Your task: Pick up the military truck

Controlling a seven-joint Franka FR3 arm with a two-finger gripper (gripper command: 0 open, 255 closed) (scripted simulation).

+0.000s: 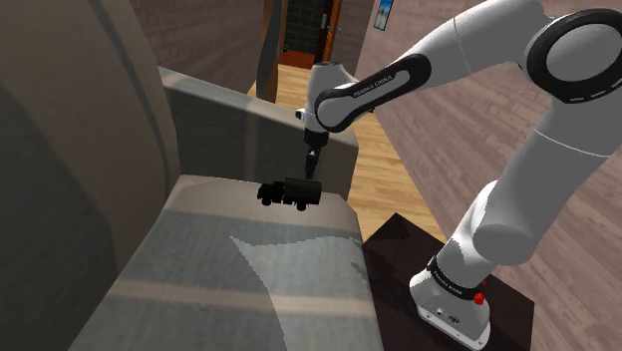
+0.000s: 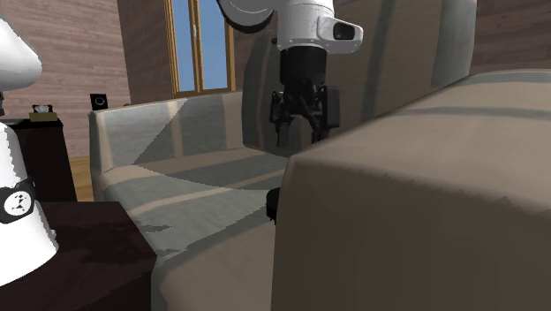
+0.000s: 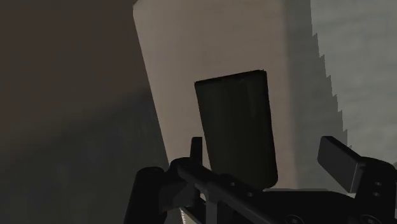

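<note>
The military truck (image 1: 289,191) is a small dark toy standing on the far end of a grey sofa seat (image 1: 229,269), close to the armrest. My gripper (image 1: 311,172) hangs just above its rear end, pointing down, open and holding nothing. In the second exterior view the gripper (image 2: 302,137) is above the seat with its fingers apart. There only a dark sliver of the truck (image 2: 274,203) shows past the near armrest (image 2: 415,203). The wrist view looks down on the truck's dark boxy bed (image 3: 235,127), with the gripper (image 3: 245,172) straddling its lower part and the fingers (image 3: 340,160) not touching it.
The sofa's far armrest (image 1: 334,150) rises right behind the truck. The dark stand (image 1: 399,249) sits beside the sofa on a wooden floor (image 1: 399,170). A doorway (image 1: 299,30) and window (image 2: 199,44) lie beyond.
</note>
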